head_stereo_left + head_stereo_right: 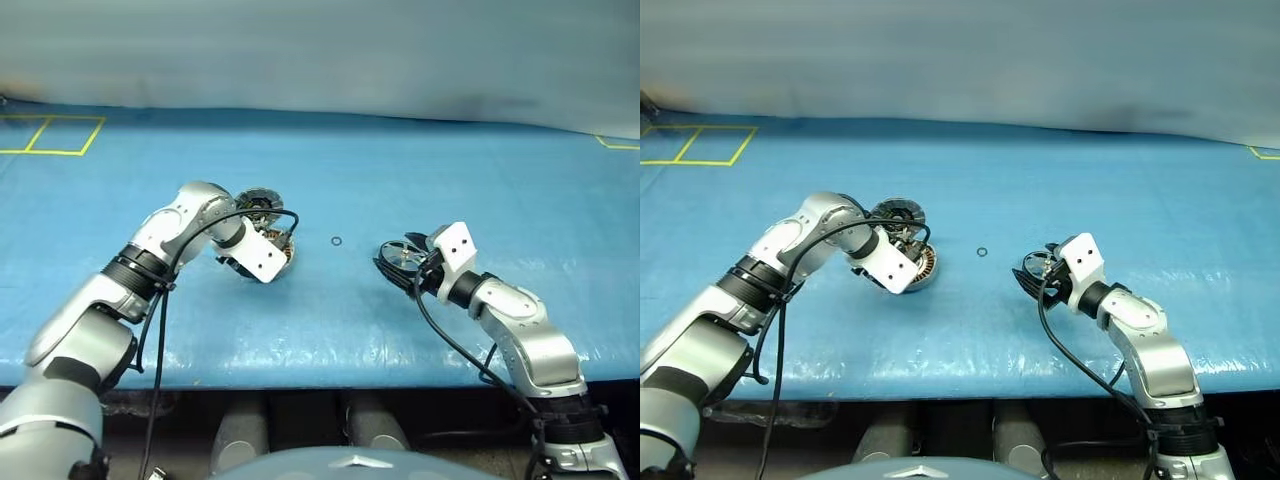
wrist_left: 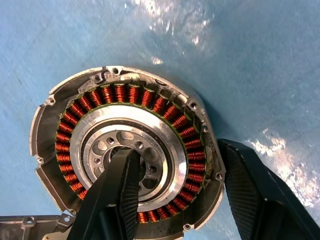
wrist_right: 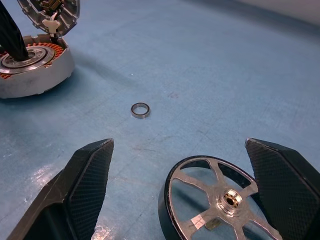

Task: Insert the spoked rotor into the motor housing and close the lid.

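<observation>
The motor housing (image 2: pixel 120 93) lies face up on the blue table, copper windings ringing its silver centre. My left gripper (image 2: pixel 177 150) points down on it, one finger in the central bore and the other outside the rim, shut on its wall. The ribbed lid (image 1: pixel 258 201) stands tilted just behind the housing (image 3: pixel 30 70). To the right, the spoked rotor (image 3: pixel 215 200) lies tilted on the table. My right gripper (image 3: pixel 178 145) is open and low, with a finger on each side of the rotor, touching neither side that I can see.
A small loose metal ring (image 1: pixel 336 241) lies on the table between the housing and the rotor. Yellow tape lines (image 1: pixel 50 135) mark the far left corner. The table's front edge (image 1: pixel 330 370) runs close below both arms.
</observation>
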Robot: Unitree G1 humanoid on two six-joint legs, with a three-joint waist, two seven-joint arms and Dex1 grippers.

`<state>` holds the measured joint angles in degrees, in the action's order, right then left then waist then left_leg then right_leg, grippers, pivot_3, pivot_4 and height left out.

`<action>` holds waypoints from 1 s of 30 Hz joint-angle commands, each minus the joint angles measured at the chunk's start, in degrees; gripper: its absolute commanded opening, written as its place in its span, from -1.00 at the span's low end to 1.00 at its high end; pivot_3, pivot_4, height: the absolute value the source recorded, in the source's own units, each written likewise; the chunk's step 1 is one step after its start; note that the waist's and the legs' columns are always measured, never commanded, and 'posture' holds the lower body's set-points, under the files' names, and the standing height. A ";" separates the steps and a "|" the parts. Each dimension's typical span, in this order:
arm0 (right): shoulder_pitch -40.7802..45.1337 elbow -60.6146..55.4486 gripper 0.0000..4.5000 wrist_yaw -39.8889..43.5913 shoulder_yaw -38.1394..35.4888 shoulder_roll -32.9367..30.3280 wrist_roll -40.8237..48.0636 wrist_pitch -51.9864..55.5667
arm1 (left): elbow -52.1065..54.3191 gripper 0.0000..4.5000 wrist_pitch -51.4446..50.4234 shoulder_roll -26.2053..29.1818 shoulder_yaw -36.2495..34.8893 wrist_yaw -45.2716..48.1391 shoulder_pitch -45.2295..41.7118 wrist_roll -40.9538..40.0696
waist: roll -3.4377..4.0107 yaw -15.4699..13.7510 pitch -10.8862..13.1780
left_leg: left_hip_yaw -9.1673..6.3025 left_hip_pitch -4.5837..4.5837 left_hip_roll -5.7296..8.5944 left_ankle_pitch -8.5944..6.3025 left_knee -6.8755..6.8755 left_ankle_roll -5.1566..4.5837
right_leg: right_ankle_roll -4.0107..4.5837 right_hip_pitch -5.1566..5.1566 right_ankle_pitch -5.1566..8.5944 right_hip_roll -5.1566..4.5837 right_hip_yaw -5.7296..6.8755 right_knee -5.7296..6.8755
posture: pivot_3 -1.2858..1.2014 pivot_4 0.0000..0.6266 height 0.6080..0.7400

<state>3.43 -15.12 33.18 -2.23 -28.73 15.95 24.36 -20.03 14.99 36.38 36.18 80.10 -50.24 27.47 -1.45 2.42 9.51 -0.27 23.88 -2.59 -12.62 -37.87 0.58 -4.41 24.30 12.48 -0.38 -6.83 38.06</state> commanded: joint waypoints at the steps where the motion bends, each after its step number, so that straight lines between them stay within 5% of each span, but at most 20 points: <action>1: -1.35 -3.29 1.00 -1.12 -2.44 0.25 0.46 -1.47 | 0.92 -0.06 3.28 -2.67 0.64 -0.20 -2.18 -0.76 | 0.00 -0.25 0.00 | 0.00 0.00 0.00 0.00 0.00 0.00 | 0.00 0.00 0.00 0.00 0.00 0.00 | 0.03 -0.52 1.00; 18: -5.79 -5.88 1.00 -3.74 -3.57 1.59 0.31 -2.34 | -2.57 -0.06 7.76 -6.08 2.48 4.13 -2.52 -2.71 | 0.01 -0.05 -0.01 | 0.00 0.01 -0.01 -0.01 -0.02 -0.01 | -0.01 0.00 -0.01 0.02 -0.03 -0.03 | 0.03 -0.52 1.00; 21: -5.20 -5.26 1.00 -3.76 -3.16 1.67 0.20 -2.46 | -2.29 0.39 8.65 -6.02 1.40 3.15 -1.82 -4.36 | 0.01 0.06 0.00 | 0.00 0.00 -0.02 -0.01 -0.01 -0.02 | -0.01 0.00 0.00 0.03 -0.02 -0.03 | 0.03 -0.52 1.00; 30: -2.33 -2.74 1.00 -3.09 -1.74 2.18 -0.18 -3.08 | 4.38 0.39 8.04 -2.33 -3.96 2.80 1.29 -12.28 | 0.01 0.11 0.00 | -0.01 0.02 -0.02 -0.01 0.00 -0.02 | -0.01 0.02 -0.01 0.03 -0.02 -0.03 | 0.03 -0.52 1.00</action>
<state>0.49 -17.46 29.93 -3.49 -26.62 15.85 22.68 -18.72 23.07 33.02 34.53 82.77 -48.97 17.17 -1.44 2.53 9.50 -0.27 23.90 -2.62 -12.63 -37.87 0.56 -4.42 24.32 12.47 -0.35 -6.84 38.02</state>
